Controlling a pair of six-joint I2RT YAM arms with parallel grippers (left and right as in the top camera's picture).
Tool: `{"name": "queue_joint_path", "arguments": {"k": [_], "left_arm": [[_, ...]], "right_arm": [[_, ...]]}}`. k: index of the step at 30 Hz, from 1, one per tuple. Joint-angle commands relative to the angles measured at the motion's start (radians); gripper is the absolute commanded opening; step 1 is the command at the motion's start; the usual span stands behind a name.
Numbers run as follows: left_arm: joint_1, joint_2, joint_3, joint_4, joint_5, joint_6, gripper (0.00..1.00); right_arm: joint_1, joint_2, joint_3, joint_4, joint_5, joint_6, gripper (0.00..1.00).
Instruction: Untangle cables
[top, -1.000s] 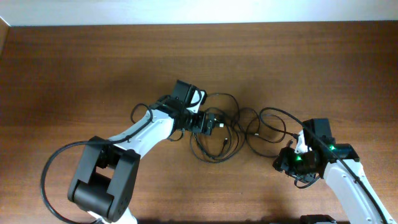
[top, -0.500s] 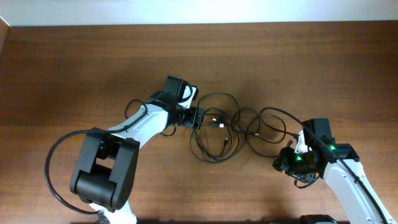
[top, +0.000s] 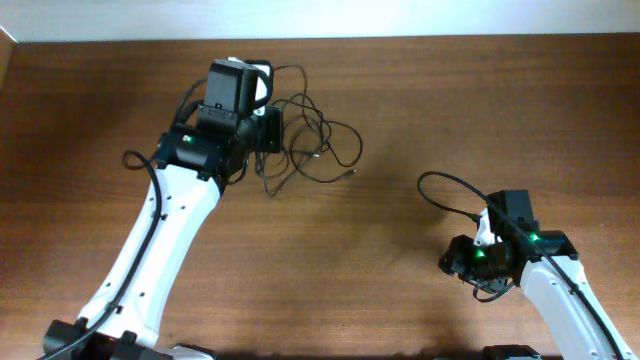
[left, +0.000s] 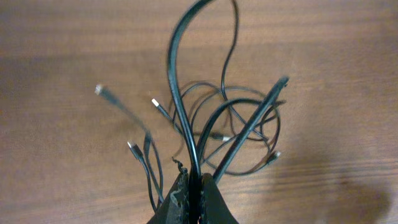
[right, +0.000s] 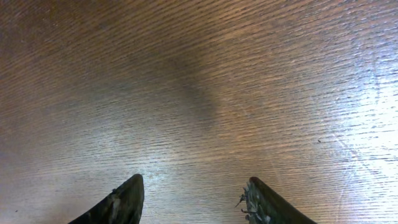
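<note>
Left gripper (left: 193, 198) pinching cables (left: 219, 124) tight, bunch dangling from it over table (top: 450, 110), probably letting loops fall loose. Right gripper (right: 193, 193) waiting spread and empty, well apart from left gripper.

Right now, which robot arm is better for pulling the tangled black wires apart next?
Right, probably. The left hand is shut on the bunch of thin black cables. The right hand hangs open over the bare brown wooden table, far from them.
</note>
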Motion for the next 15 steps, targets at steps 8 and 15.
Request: {"name": "queue_joint_path", "arguments": {"k": [8, 15], "left_arm": [[0.008, -0.189, -0.008, 0.244, 0.708, 0.039, 0.00], [0.008, -0.304, -0.008, 0.345, 0.741, -0.249, 0.00]], "right_arm": [[-0.002, 0.000, 0.014, 0.311, -0.942, -0.282, 0.72], [0.374, 0.000, 0.014, 0.929, -0.274, 0.459, 0.73]]}}
